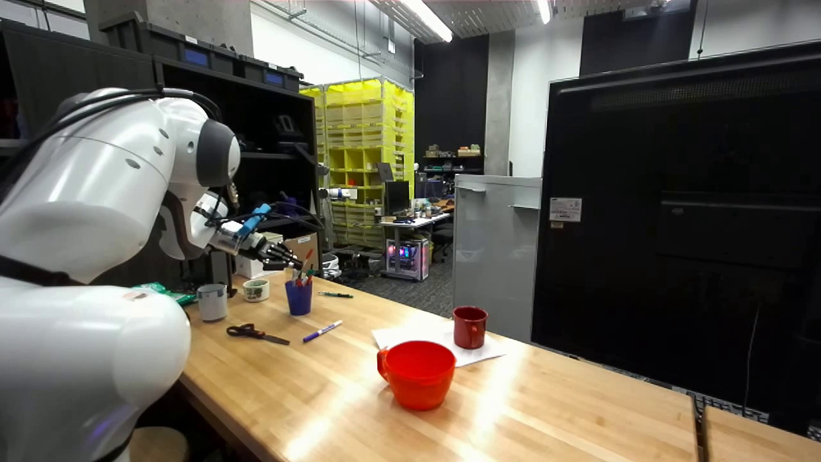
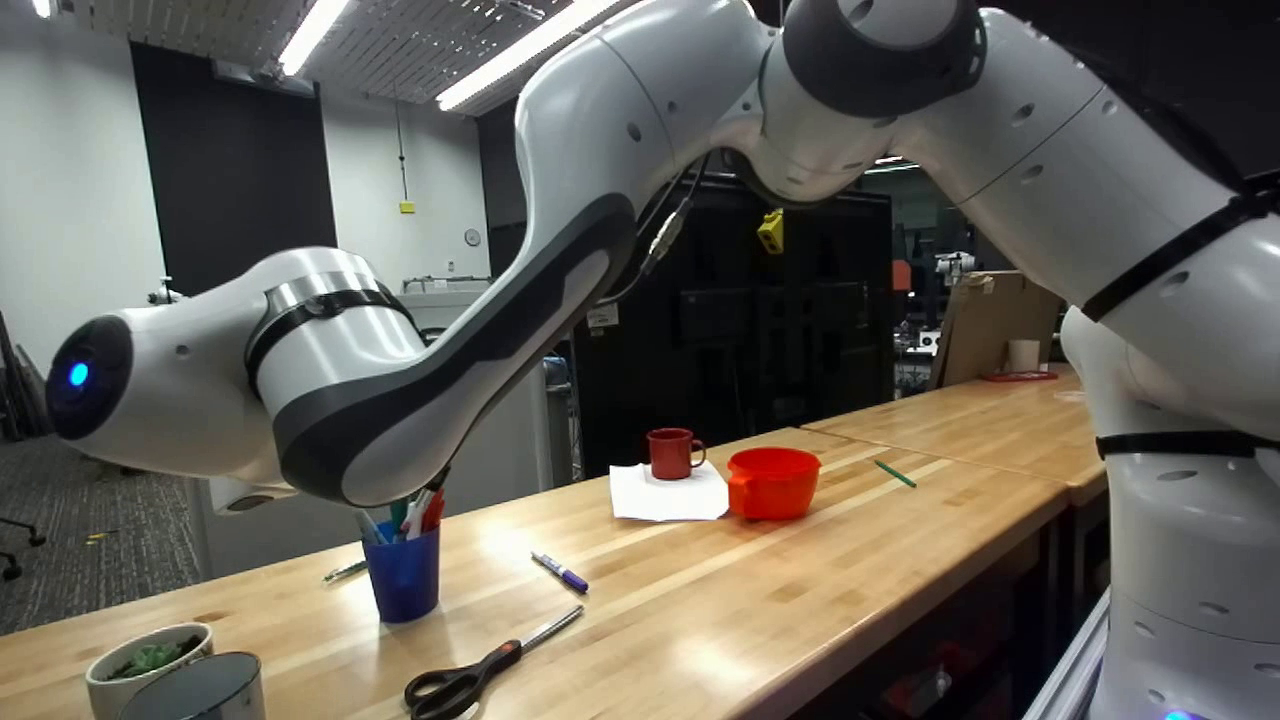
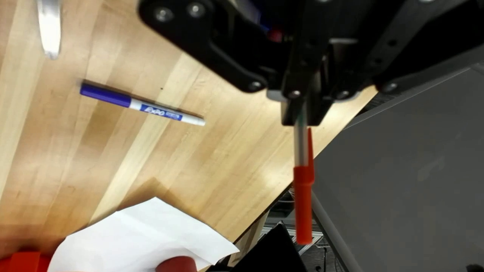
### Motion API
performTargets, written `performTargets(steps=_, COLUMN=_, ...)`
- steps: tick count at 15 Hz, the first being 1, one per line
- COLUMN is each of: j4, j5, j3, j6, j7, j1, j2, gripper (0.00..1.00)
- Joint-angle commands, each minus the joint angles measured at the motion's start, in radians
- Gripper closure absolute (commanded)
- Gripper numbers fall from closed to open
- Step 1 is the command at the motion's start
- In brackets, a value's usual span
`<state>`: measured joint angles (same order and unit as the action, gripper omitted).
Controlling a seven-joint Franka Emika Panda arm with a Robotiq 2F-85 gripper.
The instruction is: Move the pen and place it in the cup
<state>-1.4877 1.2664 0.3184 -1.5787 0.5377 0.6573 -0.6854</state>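
The gripper (image 3: 301,114) hangs close to the blue cup (image 1: 299,299), higher than its rim, jaws narrowed tight on a pen (image 3: 303,182) with a pale barrel and a red cap. The capped end sticks up over the blue cup; whether the other end dips in among the pens (image 2: 433,510) standing there, I can't tell. On the wooden table (image 1: 551,410), a purple-capped marker (image 3: 142,105) and scissors (image 2: 505,652) lie near the blue cup, while the red bowl (image 1: 420,391) and red mug (image 1: 467,333) stand well apart from it, the mug on a white sheet of paper (image 3: 124,241).
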Motion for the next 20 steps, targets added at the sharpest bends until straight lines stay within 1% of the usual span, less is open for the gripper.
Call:
performTargets(steps=1, j4=0.031, j5=-0.009, j3=-0.004, j6=-0.012, j7=-0.012, j1=-0.003, j2=-0.023, gripper=0.98)
performTargets(steps=8, j4=0.029, j5=-0.015, j3=0.0, j6=-0.003, j7=-0.005, j1=0.003, j2=-0.048, gripper=0.98)
performTargets(steps=19, j4=0.035, j5=-0.019, j3=0.002, j6=0.02, j7=0.027, j1=0.031, j2=-0.064, gripper=0.98)
performTargets(steps=20, j4=0.035, j5=-0.018, j3=0.002, j6=0.022, j7=0.029, j1=0.034, j2=-0.065, gripper=0.67)
